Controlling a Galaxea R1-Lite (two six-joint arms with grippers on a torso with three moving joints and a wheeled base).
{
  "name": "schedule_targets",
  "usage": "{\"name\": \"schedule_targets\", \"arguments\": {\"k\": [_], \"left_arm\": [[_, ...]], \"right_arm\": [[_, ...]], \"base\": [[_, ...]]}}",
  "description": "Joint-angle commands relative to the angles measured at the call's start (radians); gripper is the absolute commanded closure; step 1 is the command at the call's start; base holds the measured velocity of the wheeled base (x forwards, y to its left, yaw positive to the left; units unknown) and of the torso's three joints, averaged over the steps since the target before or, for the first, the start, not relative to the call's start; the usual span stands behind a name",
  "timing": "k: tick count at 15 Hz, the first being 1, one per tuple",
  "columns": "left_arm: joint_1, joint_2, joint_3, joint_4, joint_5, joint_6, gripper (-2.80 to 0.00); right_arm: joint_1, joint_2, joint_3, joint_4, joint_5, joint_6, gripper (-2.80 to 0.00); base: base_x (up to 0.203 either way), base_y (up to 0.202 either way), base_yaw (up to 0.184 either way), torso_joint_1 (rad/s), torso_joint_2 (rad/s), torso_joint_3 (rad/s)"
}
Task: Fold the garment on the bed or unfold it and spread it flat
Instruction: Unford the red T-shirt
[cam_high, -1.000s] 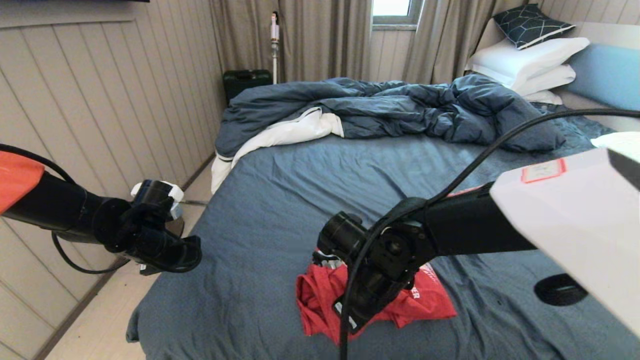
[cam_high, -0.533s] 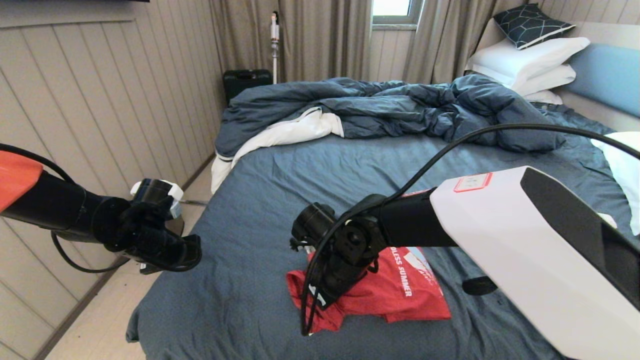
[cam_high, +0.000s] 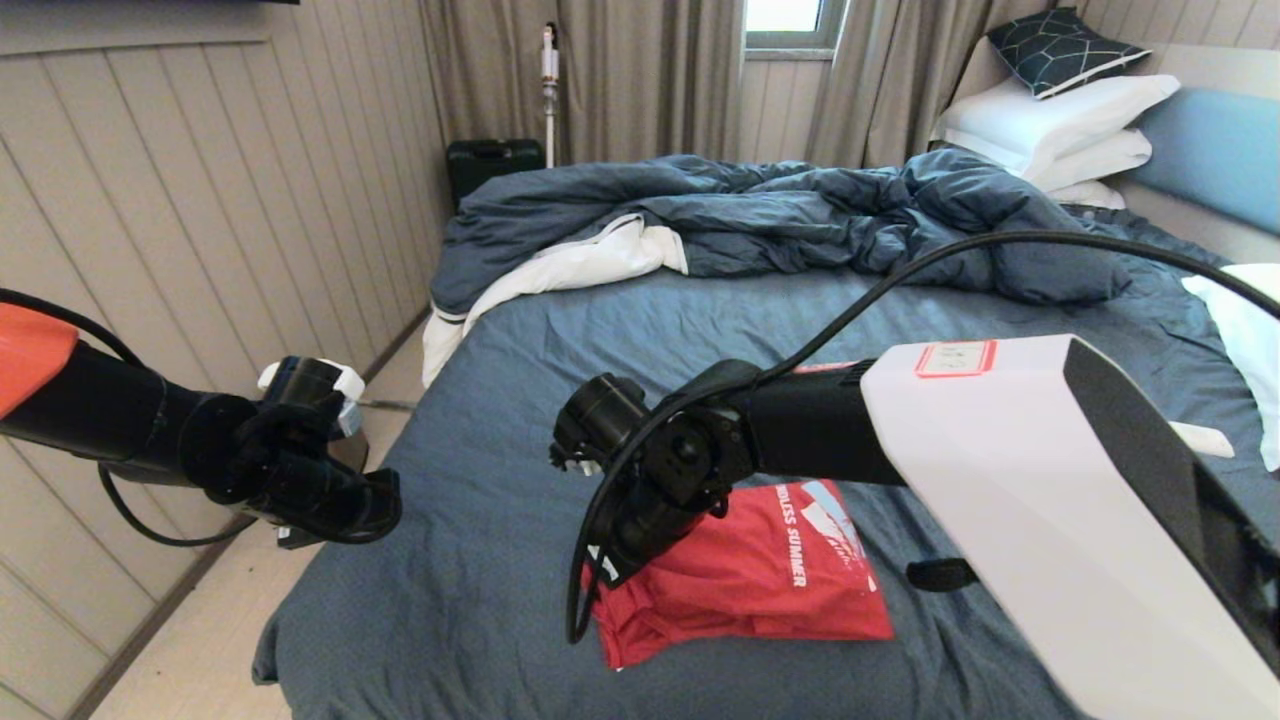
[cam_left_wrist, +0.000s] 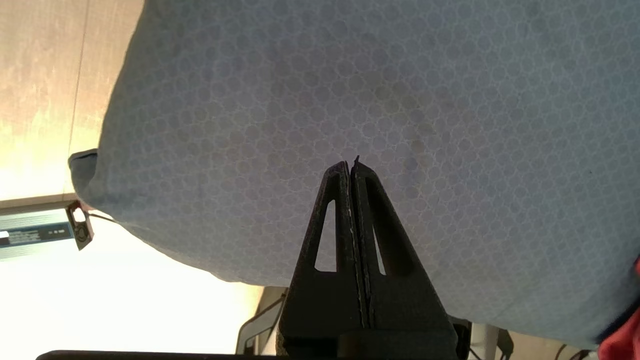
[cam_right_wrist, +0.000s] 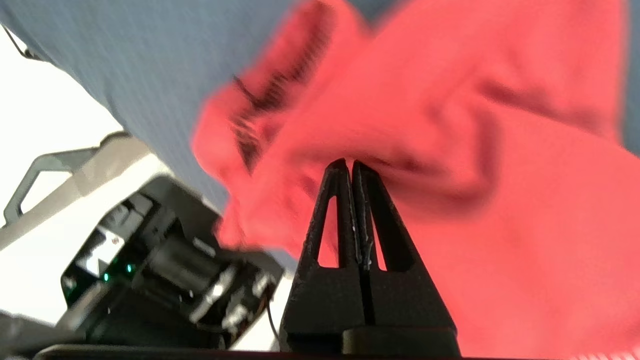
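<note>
The garment (cam_high: 760, 590), a bright red T-shirt with white lettering, lies folded in a rough rectangle near the front edge of the bed (cam_high: 600, 350). My right gripper (cam_high: 603, 580) points down at the garment's left end. In the right wrist view it (cam_right_wrist: 348, 162) is shut, with creases of the red cloth (cam_right_wrist: 500, 125) running into its tips. My left gripper (cam_high: 388, 498) hangs shut and empty over the bed's front left corner, above bare sheet (cam_left_wrist: 350, 75). In the left wrist view its fingertips (cam_left_wrist: 351, 162) meet. A sliver of red garment (cam_left_wrist: 625, 345) shows at that view's edge.
A rumpled dark blue duvet (cam_high: 780, 210) with white lining is piled across the far half of the bed. White pillows (cam_high: 1060, 120) stack at the headboard on the right. A panelled wall and floor strip (cam_high: 200, 640) run along the left. A black case (cam_high: 490, 160) stands by the curtains.
My right arm has swung left and slightly away from me. The garment has barely shifted, its left end has flattened, and more of the white lettering shows. The left arm stayed put.
</note>
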Motion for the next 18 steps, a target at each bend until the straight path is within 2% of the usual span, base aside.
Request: {"name": "schedule_targets", "arguments": {"k": [1, 5, 8, 10, 14, 16, 18], "left_arm": [[0.000, -0.004, 0.000, 0.000, 0.000, -0.001, 0.00], [0.004, -0.045, 0.006, 0.001, -0.004, -0.001, 0.00], [0.043, -0.154, 0.026, -0.022, -0.033, 0.035, 0.00], [0.092, -0.247, 0.037, -0.038, -0.069, 0.073, 0.00], [0.231, -0.551, 0.076, -0.038, -0.115, 0.113, 0.00], [0.276, -0.743, 0.149, -0.037, -0.150, 0.159, 0.00], [0.296, -0.959, 0.262, -0.027, -0.190, 0.235, 0.00]], "right_arm": [[0.014, -0.061, 0.028, 0.035, 0.000, 0.002, 0.00], [0.032, -0.225, 0.158, 0.041, -0.003, 0.002, 0.00], [-0.007, -0.431, 0.223, 0.040, -0.037, 0.002, 0.00], [-0.108, -0.585, 0.256, 0.043, -0.055, -0.001, 0.00], [-0.400, -0.953, 0.404, 0.043, -0.079, -0.015, 0.00], [-0.513, -1.148, 0.554, 0.037, -0.087, -0.038, 0.00], [-0.587, -1.341, 0.774, 0.000, -0.092, -0.058, 0.00]], "base": [[0.000, 0.000, 0.000, 0.000, 0.00, 0.000], [0.000, 0.000, 0.000, 0.000, 0.00, 0.000], [0.000, 0.000, 0.000, 0.000, 0.00, 0.000], [0.000, 0.000, 0.000, 0.000, 0.00, 0.000], [0.000, 0.000, 0.000, 0.000, 0.00, 0.000], [0.000, 0.000, 0.000, 0.000, 0.00, 0.000], [0.000, 0.000, 0.000, 0.000, 0.00, 0.000]]}}
